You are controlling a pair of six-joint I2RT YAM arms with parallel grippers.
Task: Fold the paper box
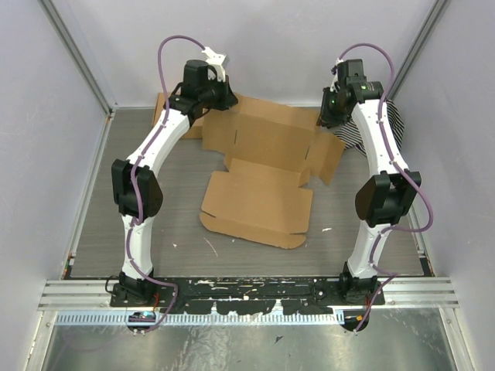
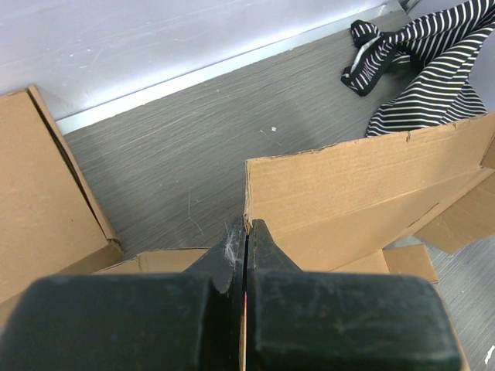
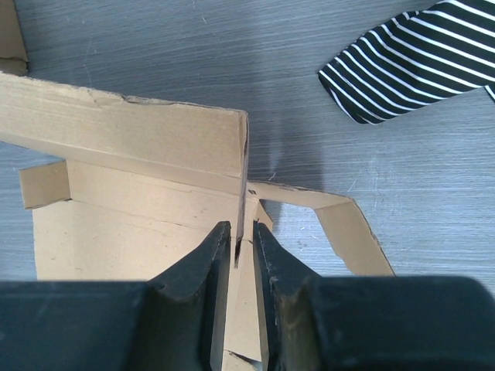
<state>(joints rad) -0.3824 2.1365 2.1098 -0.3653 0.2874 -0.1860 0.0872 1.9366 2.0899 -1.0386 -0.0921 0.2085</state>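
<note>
Pinching the paper box (image 1: 263, 193) from both ends. The left gripper (image 2: 245, 239) has its fingers pressed together on the end edge of a raised wall panel. The right gripper (image 3: 240, 241) is closed to a narrow slot on the thin edge of an upright flap at the opposite corner.

Both arms reach far forward with elbows high and wrists tipped down. In the top view the left works at about 11 o'clock of the sheet and the right at about 1 o'clock.

The box is plain brown corrugated and mostly unfolded. It sits mid-table with its far part lifted between the grippers. A big panel with rounded corners lies flat toward 6 o'clock, and a loose side flap splays out at 3 o'clock.

The table (image 1: 100, 209) is grey wood-grain with pale walls on three sides. A second cardboard box (image 2: 46, 193) sits at 11 o'clock, just beyond the left gripper. A black-and-white striped cloth (image 3: 418, 62) lies at 1 o'clock, partly under the right arm.
</note>
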